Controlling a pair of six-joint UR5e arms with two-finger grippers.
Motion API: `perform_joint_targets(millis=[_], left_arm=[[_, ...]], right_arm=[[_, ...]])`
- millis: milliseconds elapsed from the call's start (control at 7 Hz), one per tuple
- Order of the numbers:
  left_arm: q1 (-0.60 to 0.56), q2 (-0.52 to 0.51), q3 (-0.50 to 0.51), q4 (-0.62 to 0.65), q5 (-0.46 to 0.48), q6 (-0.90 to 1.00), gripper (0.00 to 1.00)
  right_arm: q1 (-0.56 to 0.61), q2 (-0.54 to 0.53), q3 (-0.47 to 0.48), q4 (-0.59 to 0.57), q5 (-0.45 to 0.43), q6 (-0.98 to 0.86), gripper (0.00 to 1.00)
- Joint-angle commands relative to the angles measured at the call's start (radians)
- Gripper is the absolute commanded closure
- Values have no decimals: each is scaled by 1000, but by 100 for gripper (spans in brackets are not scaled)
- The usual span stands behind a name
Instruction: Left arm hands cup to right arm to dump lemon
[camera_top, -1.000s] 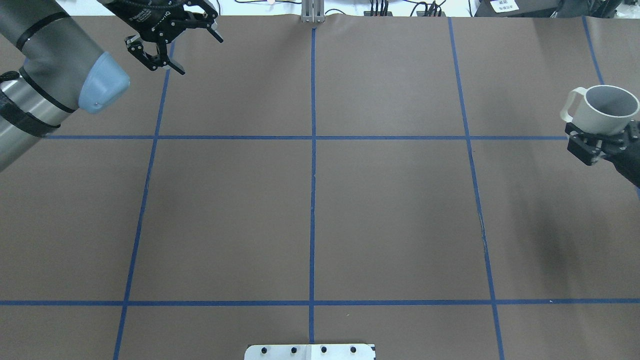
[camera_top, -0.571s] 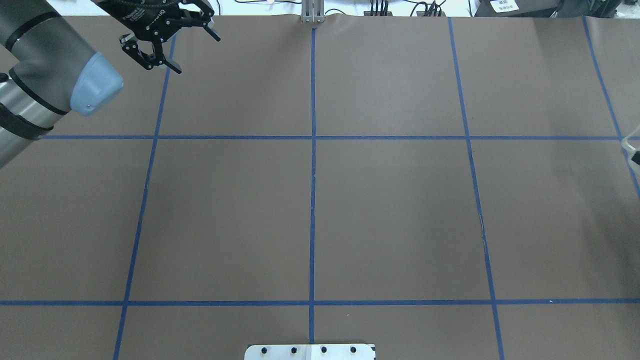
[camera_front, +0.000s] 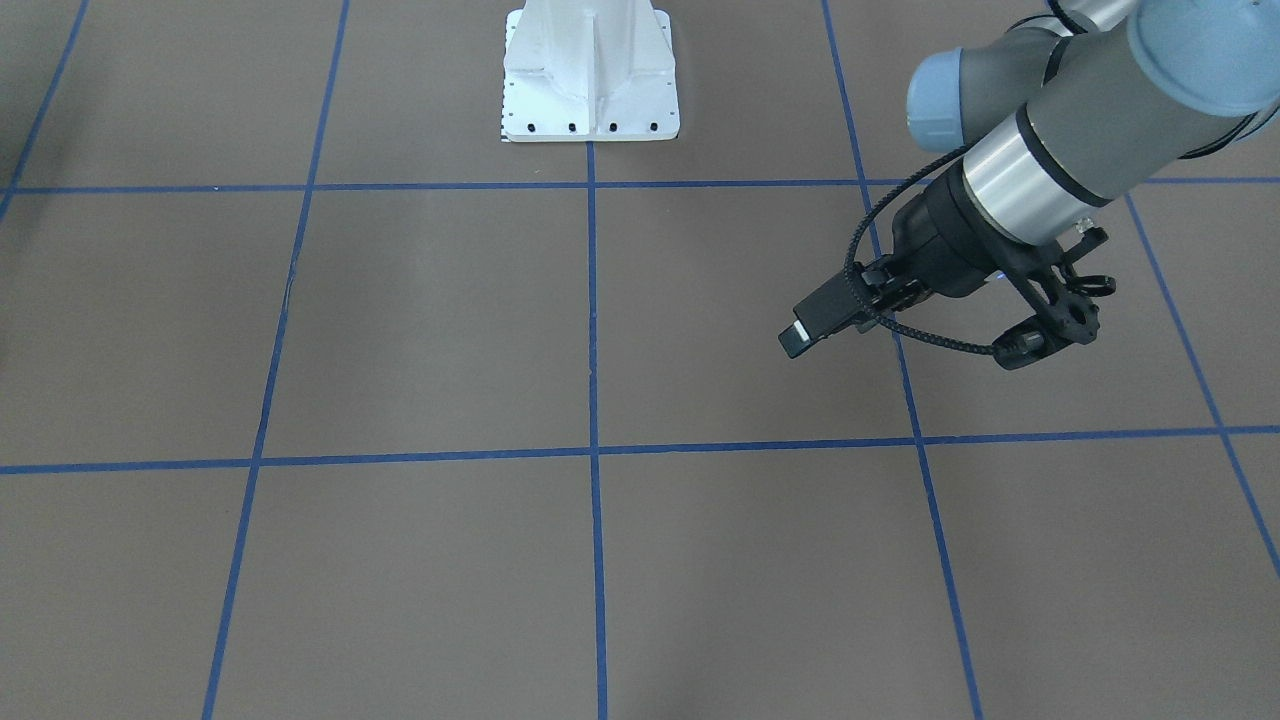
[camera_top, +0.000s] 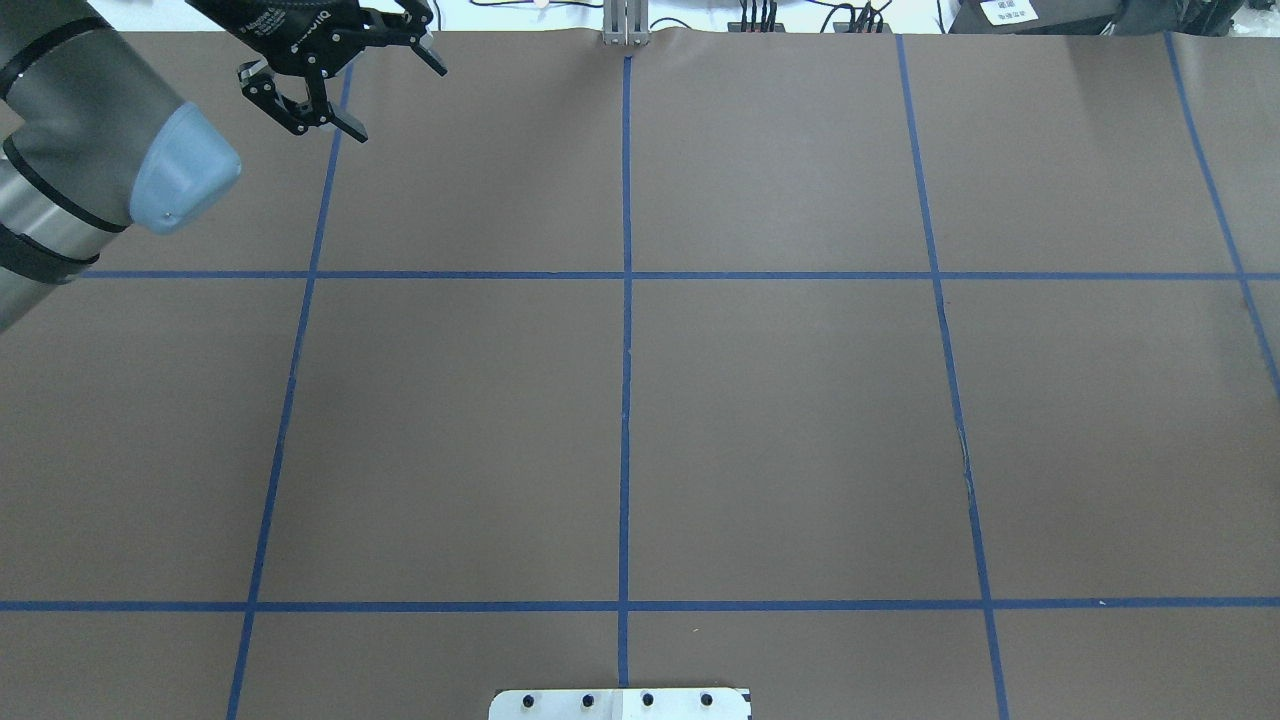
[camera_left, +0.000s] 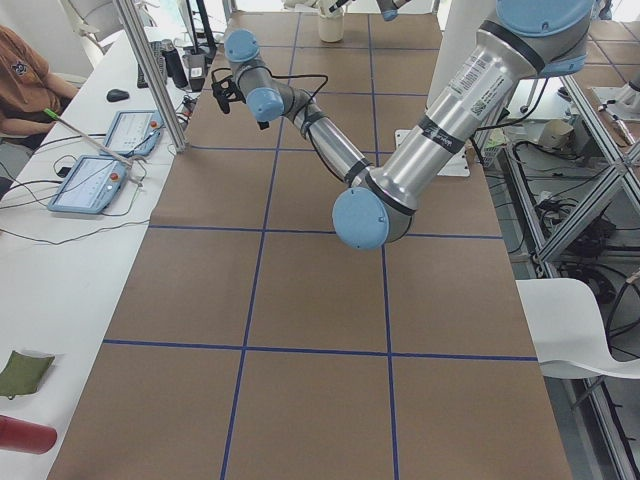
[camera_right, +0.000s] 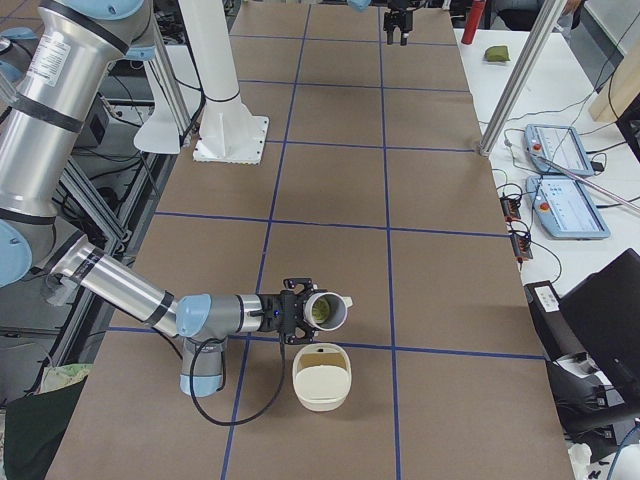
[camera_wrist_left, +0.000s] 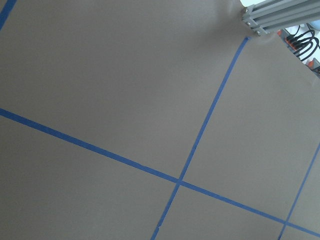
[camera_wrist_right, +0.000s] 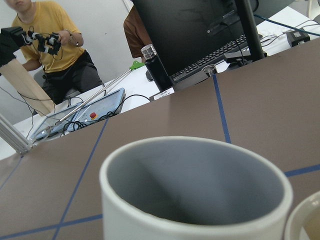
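Observation:
In the exterior right view the cream-white cup (camera_right: 334, 319) lies tipped on its side at the tip of my near right arm, just above the table. A yellow-green patch, the lemon (camera_right: 319, 312), shows inside its mouth. My right gripper (camera_right: 293, 312) is closed on the cup and holds it. The cup's grey inside (camera_wrist_right: 200, 180) fills the lower middle of the right wrist view. My left gripper (camera_top: 400, 105) hangs open and empty over the far left corner of the table.
A cream bowl (camera_right: 320, 378) stands directly beside the tipped cup; its rim (camera_wrist_right: 306, 216) shows in the right wrist view. The robot pedestal (camera_right: 230, 130) is further along. A white bench with tablets (camera_right: 560, 150) and seated people (camera_wrist_right: 47, 45) lines the far side.
The right gripper and the cup have left the overhead view past its right edge. The left gripper drifted slightly toward the far left corner, still open.

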Motion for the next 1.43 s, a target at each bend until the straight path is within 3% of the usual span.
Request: perform_joint_targets(millis=[0,143,714,1286], left_arm=[[-2,-3,-5,5,0,1,0],[-5,-3,-5,5,0,1,0],[-20,-3,-3,5,2,1,0],[-31,-3,-3,5,2,1,0]], right_arm=[[28,27,-112,140,33,216,100],[28,43,-157,188,32,257,100],[48,72,-177,247,30,705,100],[118,135,-222,255,29,1130,100]])
